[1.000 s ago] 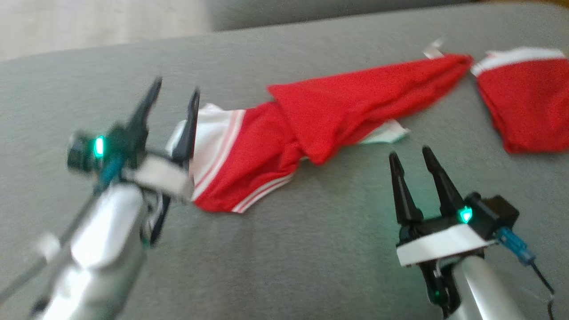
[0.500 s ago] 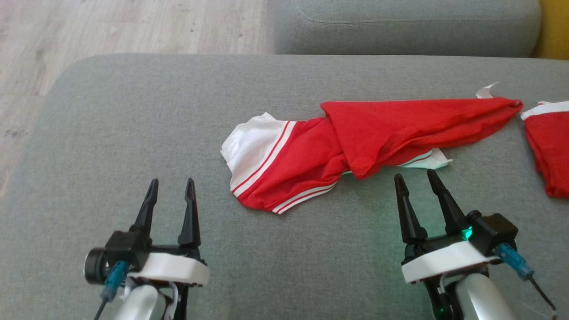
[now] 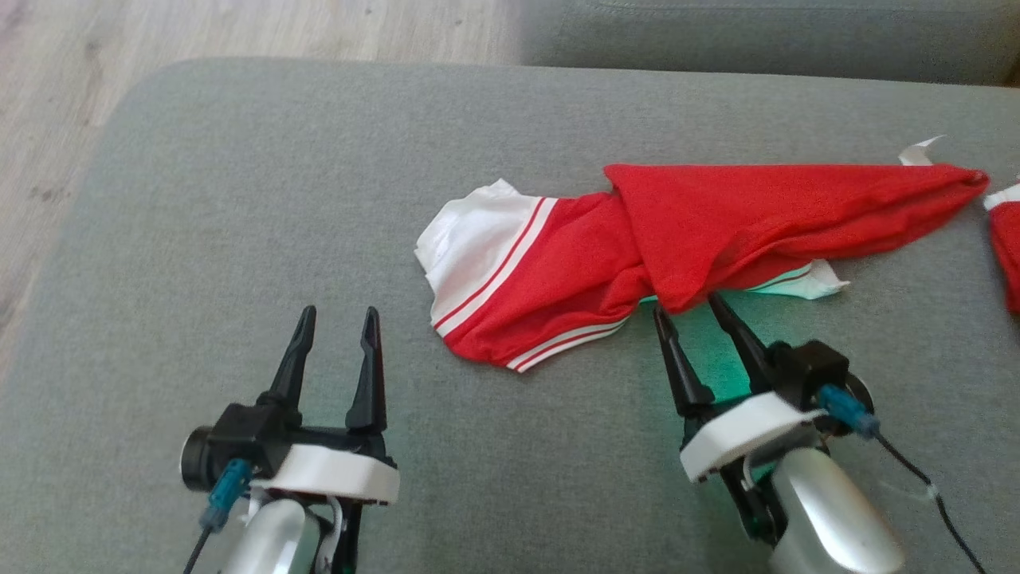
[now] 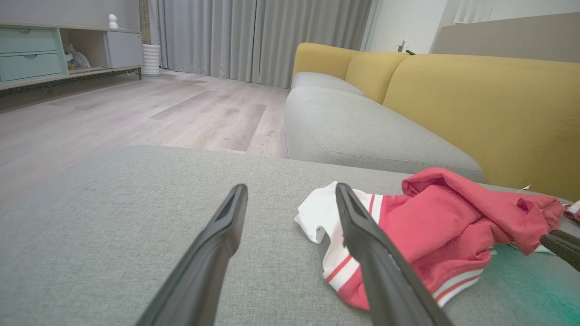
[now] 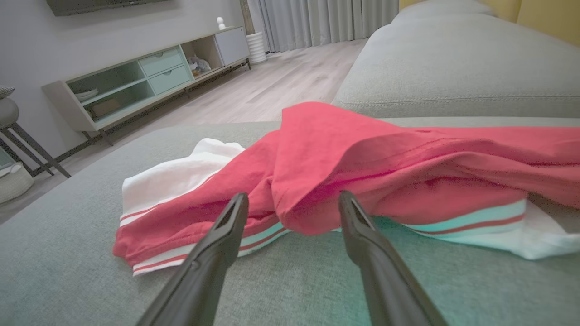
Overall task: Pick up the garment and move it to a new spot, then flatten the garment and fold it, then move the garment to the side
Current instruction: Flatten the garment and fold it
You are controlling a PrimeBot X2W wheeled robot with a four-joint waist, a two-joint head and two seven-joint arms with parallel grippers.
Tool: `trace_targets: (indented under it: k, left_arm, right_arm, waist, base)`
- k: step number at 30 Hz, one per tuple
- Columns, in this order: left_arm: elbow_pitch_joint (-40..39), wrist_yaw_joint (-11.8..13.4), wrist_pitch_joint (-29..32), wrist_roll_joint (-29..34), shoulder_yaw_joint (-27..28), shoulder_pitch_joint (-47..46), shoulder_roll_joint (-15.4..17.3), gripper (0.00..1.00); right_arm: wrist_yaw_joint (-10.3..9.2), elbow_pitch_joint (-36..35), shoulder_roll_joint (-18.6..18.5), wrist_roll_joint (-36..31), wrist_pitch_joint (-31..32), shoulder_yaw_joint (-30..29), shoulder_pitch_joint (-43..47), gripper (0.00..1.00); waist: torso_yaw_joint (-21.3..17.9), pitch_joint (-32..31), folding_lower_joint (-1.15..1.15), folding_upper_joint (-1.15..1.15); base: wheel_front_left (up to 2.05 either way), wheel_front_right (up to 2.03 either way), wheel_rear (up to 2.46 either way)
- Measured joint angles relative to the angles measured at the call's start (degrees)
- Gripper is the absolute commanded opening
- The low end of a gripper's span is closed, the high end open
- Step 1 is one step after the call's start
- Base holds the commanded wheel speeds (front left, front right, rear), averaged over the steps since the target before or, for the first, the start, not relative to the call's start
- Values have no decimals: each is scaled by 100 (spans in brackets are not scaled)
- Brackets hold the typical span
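The red garment (image 3: 637, 255), with its white band and stripes, lies crumpled and folded over itself on the grey sofa cushion (image 3: 239, 199). It stretches from the middle out to the right, and its white end points left. The right gripper (image 3: 687, 304) sits low at the garment's near edge with its two dark fingers spread apart and nothing between them. The tips are right at the drooping red fold, though I cannot tell whether they touch it. The left gripper (image 3: 339, 312) rests nearer and further left, over bare cushion. Its fingers are also parted and empty, a little short of the white end. Another red piece (image 3: 1006, 247) lies at the far right edge. Wooden floor (image 3: 239, 32) lies beyond the cushion.
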Motion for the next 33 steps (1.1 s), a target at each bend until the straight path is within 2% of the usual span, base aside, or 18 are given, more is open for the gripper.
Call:
trace_targets:
  k: [9,10,11,12,18,23,27,33]
  left_arm:
    - [90,-197,0,192,200,-131,-174,100]
    - [97,-224,0,208,219,-148,-194,100]
    - [102,-245,0,220,236,-151,-210,100]
    - [112,-249,0,250,260,-151,-216,100]
    - [205,-301,0,303,472,-142,-235,100]
    - [216,-345,0,359,649,-85,-253,100]
    - [218,-390,0,456,747,-15,-265,100]
    - [221,-445,0,502,808,16,-320,100]
  right_arm:
    - [0,835,-11,62,0,210,-665,100]
    - [0,876,-12,63,0,229,-723,96]
    - [0,899,-12,83,0,245,-779,33]
    - [0,902,-12,116,0,252,-833,0]
    - [0,734,-13,111,0,118,-868,0]
    - [0,493,-12,-112,0,-290,-310,0]
    - [0,348,-34,-517,1,-777,359,0]
    - [0,-58,-277,-867,277,-1668,913,0]
  waist:
    - [214,219,0,0]
    - [229,238,1,0]
    - [238,254,0,0]
    - [238,266,0,0]
    - [53,190,0,0]
    - [-277,5,0,0]
    - [-633,-146,-1,0]
    - [-1123,-337,-1,0]
  base:
    - [0,0,0]
    - [0,0,0]
    - [0,0,0]
    - [0,0,0]
    - [0,0,0]
    - [0,0,0]
    - [0,0,0]
    - [0,0,0]
